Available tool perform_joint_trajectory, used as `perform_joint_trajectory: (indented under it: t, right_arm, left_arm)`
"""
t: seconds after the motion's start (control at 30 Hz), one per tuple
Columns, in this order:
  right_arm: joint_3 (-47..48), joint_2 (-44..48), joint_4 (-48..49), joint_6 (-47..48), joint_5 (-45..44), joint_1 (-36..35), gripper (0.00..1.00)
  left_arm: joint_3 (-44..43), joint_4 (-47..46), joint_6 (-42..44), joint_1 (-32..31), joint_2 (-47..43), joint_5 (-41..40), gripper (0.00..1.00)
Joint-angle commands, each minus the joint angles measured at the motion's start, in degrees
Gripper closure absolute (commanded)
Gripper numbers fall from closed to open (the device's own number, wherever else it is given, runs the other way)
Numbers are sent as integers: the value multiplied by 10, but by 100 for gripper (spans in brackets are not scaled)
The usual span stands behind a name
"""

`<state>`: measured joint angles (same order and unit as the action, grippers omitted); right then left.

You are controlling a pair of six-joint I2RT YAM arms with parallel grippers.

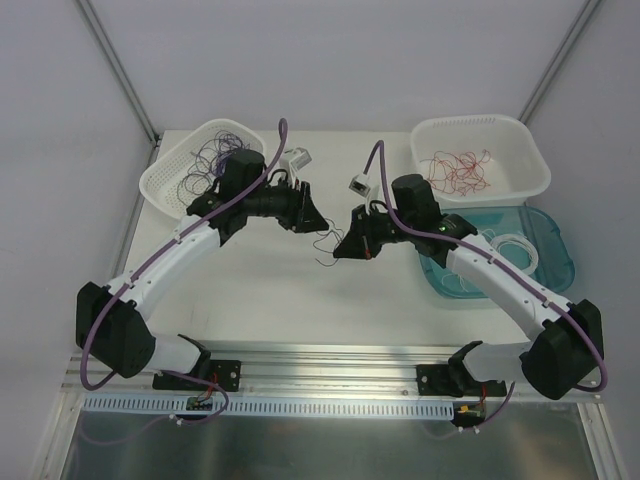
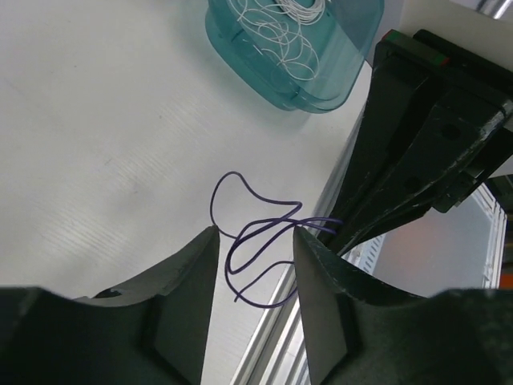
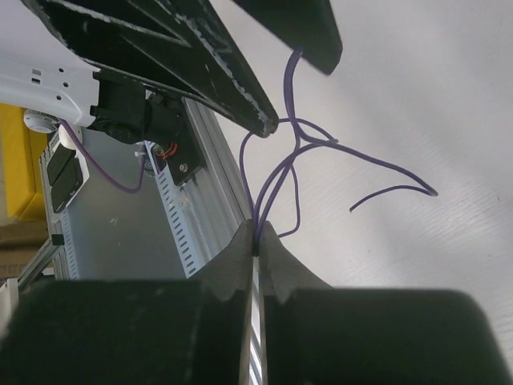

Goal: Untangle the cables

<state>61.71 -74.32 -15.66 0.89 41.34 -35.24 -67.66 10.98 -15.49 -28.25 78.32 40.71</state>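
We pinch the purple cable [image 2: 264,305] in our right tool [image 3: 256,237], pressed together on it above the tabletop [image 1: 260,290]; its loose loops run inside our left tool [image 2: 256,241], which stands spread, just opposite

We see a matt white tabletop [image 1: 300,290], faintly ribbed, with a brushed metal rail [image 1: 330,358] along its near edge. The purple cable [image 2: 230,261] looks smooth and slightly glossy, the left gripper [image 2: 256,230] matt black plastic, and the teal tub [image 2: 321,80] shiny see-through plastic.
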Motion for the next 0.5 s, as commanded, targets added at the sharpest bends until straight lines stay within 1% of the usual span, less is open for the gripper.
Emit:
perform_joint_trajectory:
  t: [0.0, 0.03, 0.1, 0.13, 0.17, 0.33, 0.37, 0.4, 0.47]
  right_arm:
    - [12, 15, 25, 0, 8, -8, 99]
    - [10, 16, 25, -1, 8, -9, 99]
    - [5, 19, 25, -1, 5, -11, 99]
    - [3, 21, 26, -2, 3, -11, 99]
    - [-3, 23, 25, -2, 1, -11, 99]
    - [-33, 39, 20, -4, -19, -11, 99]
    - [-40, 42, 18, -5, -25, -11, 99]
    - [-51, 45, 18, -6, -29, -12, 95]
    - [-62, 57, 13, -6, -42, -11, 94]
  left_arm:
    - [-3, -24, 11, -15, -5, 30, 62]
    - [-5, -23, 8, -15, -5, 28, 72]
    - [-7, -24, 6, -17, -2, 29, 86]
    - [-12, -25, 6, -18, -2, 25, 95]
    - [-13, -25, 7, -17, -4, 18, 100]
    - [-26, -25, -3, -3, -14, -67, 100]
    - [-29, -25, -9, 15, -17, -78, 100]
    - [-32, -25, -21, 25, -18, -87, 100]
    - [-44, -25, -31, 56, -19, -104, 100]
